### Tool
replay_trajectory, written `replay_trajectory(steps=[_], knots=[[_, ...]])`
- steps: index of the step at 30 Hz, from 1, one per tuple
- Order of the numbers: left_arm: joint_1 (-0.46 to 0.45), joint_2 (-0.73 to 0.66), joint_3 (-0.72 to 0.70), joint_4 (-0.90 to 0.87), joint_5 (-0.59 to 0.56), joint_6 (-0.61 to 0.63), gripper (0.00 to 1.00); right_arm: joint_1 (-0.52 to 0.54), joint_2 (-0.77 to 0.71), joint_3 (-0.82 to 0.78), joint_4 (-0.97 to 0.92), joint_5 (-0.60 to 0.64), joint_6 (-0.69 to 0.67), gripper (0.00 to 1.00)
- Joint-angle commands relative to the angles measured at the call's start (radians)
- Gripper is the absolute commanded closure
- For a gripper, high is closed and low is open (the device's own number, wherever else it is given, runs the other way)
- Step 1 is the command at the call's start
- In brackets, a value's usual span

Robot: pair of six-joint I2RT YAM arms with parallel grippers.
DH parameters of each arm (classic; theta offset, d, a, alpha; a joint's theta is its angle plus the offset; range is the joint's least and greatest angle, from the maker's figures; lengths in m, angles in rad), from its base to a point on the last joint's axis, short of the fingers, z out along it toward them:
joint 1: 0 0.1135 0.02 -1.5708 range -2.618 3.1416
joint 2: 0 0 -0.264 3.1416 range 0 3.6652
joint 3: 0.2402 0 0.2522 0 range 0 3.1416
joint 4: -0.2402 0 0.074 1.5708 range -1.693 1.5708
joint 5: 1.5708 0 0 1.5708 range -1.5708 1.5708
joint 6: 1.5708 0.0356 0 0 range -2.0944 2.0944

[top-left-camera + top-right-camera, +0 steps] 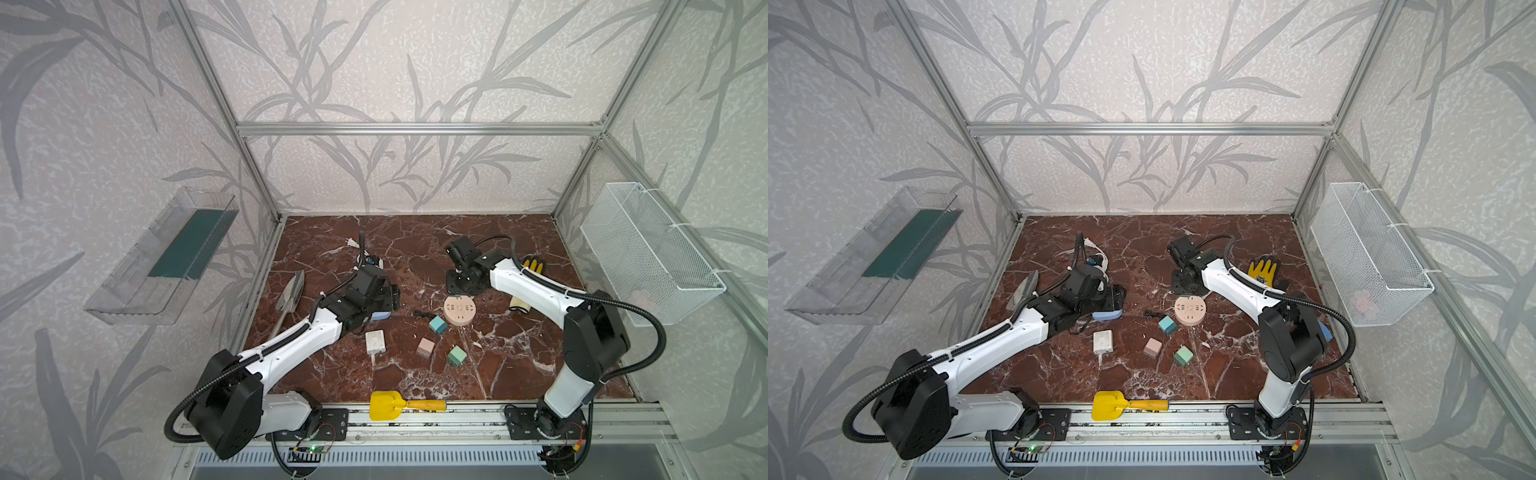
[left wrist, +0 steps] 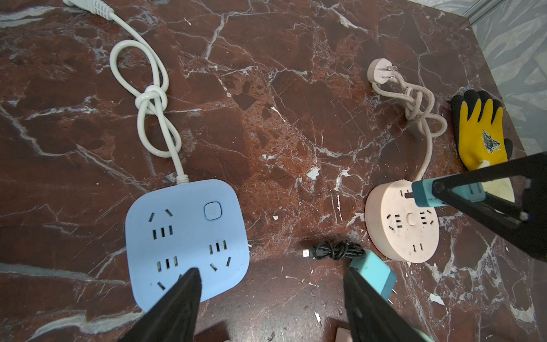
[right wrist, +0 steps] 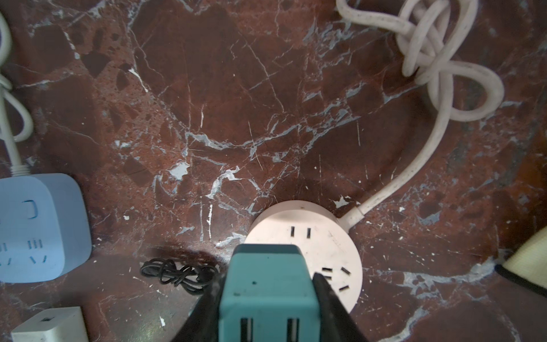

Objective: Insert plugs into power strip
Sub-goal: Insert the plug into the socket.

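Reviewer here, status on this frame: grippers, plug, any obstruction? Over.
Left gripper open, empty, above blue power strip. Right gripper shut on teal plug, poised over pink power strip, not plugged in. Black cable beside it, not blocking.

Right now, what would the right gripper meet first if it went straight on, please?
Probably the round pink power strip: the teal adapter in the right gripper faces its top; gap unclear.
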Motion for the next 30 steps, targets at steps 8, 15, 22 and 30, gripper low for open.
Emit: replay_trajectory(steps=[8, 15, 22, 30], knots=[[0.007, 0.012, -0.012, 0.022, 0.005, 0.001, 0.24, -0.032, 0.019, -0.042, 0.030, 0.013, -0.013, 1.00], [0.007, 0.024, -0.015, 0.034, 0.010, 0.001, 0.24, -0.035, 0.019, -0.056, 0.034, 0.035, -0.025, 1.00], [0.006, 0.035, -0.018, 0.048, 0.028, 0.005, 0.25, -0.041, 0.012, -0.054, 0.009, 0.066, -0.047, 1.00], [0.006, 0.047, -0.021, 0.068, 0.042, 0.006, 0.25, -0.041, 0.005, -0.068, 0.006, 0.048, -0.051, 1.00]])
